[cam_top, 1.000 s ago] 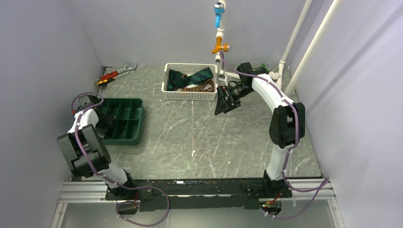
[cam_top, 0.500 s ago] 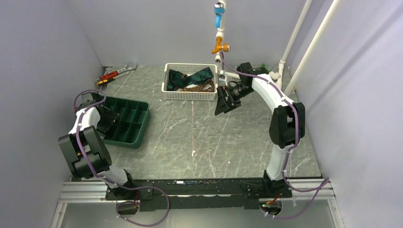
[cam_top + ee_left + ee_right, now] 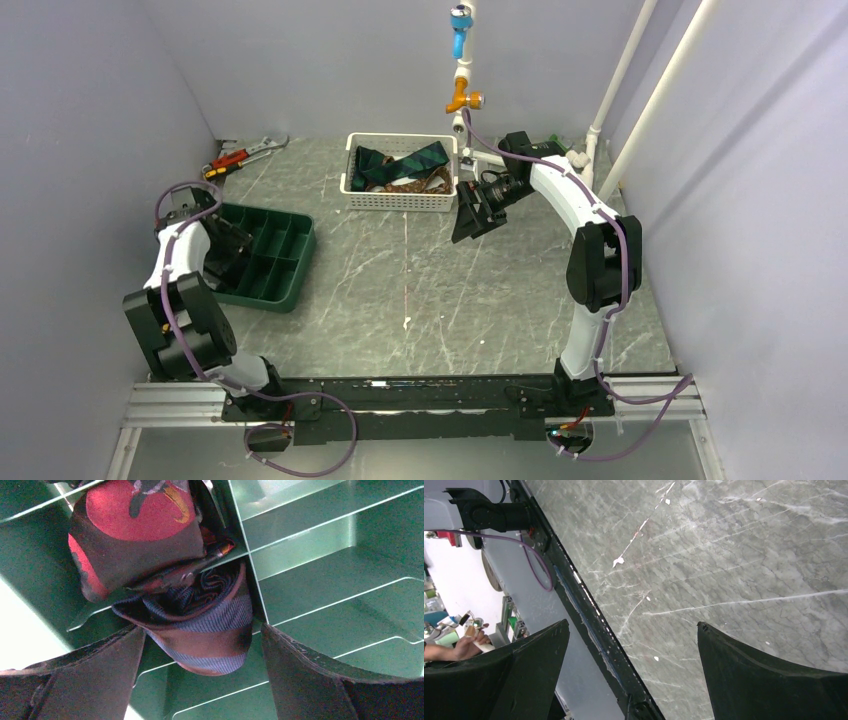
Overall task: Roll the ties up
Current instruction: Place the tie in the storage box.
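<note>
At nine o'clock on the table (image 3: 400,290), a green tray (image 3: 285,258) with dividers, and over it the left claw (image 3: 228,250) — spread wide, gripping nothing. In the left wrist view, between its two fingers (image 3: 95,675), a rolled tie (image 3: 205,625) (navy ribbed cloth with maroon bands) sitting in one compartment of the tray, just beside the left finger and clear of the right one; touching the left one or not, hard to tell. At eleven o'clock of that roll, a second tie (image 3: 135,530), brown with red patches, bunched up across a divider. At twelve o'clock on the table, a white basket (image 3: 400,205) with loose ties (image 3: 410,160) heaped inside — dark green striped ones and a brown patterned one. At three o'clock of the basket, just beside it, the right claw (image 3: 468,222), above bare table, likewise spread wide and empty. At ten o'clock, in the far corner, a few hand tools (image 3: 245,153), apart from the tray.
</note>
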